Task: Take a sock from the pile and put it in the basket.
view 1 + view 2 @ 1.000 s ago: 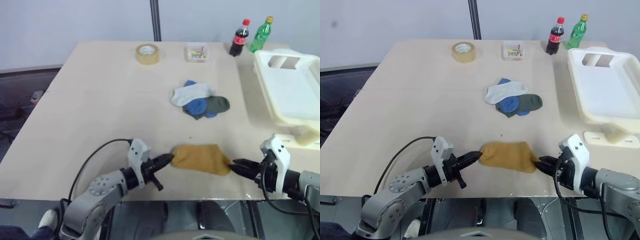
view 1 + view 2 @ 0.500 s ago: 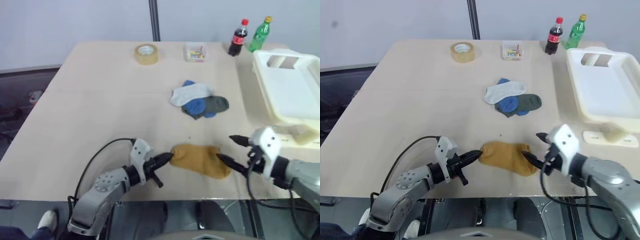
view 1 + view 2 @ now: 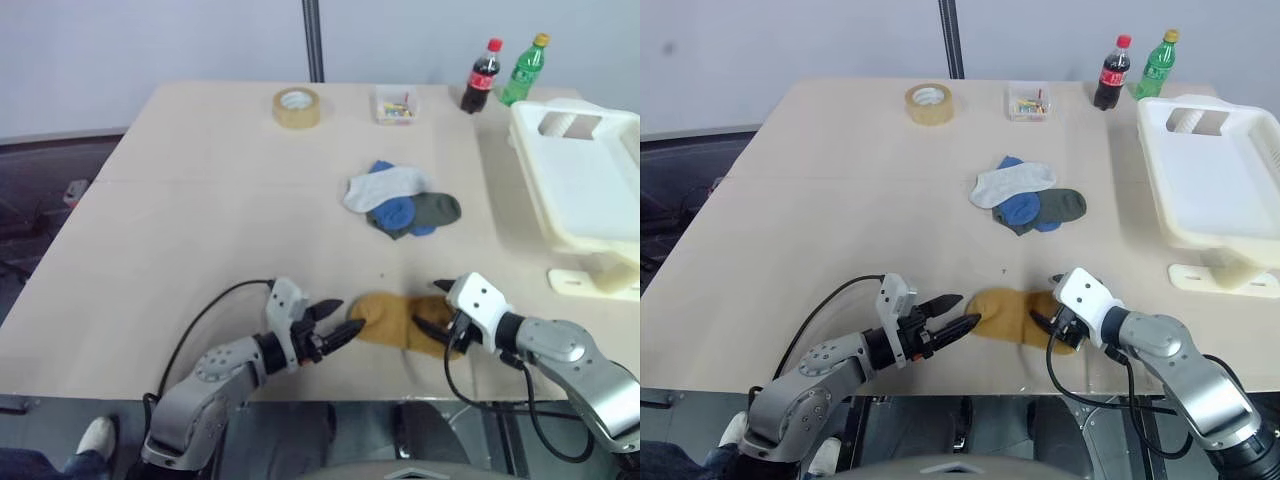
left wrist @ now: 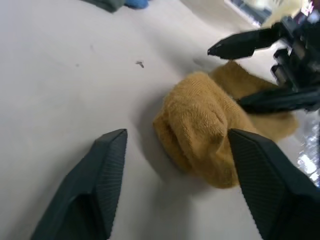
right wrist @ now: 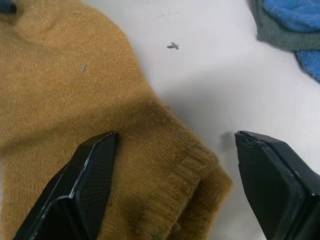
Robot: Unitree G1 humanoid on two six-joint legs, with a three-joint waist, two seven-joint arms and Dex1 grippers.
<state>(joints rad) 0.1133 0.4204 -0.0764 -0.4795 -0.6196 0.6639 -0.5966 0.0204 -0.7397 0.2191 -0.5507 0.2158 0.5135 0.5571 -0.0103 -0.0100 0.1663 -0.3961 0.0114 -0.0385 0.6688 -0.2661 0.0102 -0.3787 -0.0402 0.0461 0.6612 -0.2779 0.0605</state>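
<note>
Because the mustard sock lies flat near the table's near edge, well apart from the pile farther back, we judge the grasp risky. Our right gripper stands spread over the sock's right end, one finger on the fabric; our left gripper is released just beside its left end. The fingers may slide over it. The basket waits far right.
</note>
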